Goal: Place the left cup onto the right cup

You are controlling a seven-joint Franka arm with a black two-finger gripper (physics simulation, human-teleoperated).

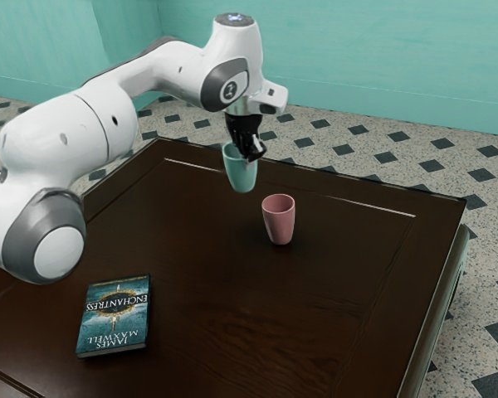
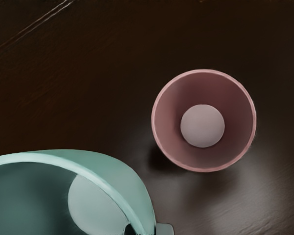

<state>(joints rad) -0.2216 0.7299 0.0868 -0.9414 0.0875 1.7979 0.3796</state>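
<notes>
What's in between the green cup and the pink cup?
Nothing. In the wrist view only bare dark table shows between the green cup, held up by the pincer, and the pink cup.

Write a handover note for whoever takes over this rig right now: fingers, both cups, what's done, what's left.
Gripper: fingers shut on the rim of the teal cup, which hangs mouth up, clear of the table.
Pink cup: upright on the table, empty, toward the exterior view's right of the held cup and not yet beneath it.
Done: teal cup grasped and off the table.
Left: carry it over the pink cup, lower it on, release.
A book lies near the table's front edge, away from both cups.
</notes>
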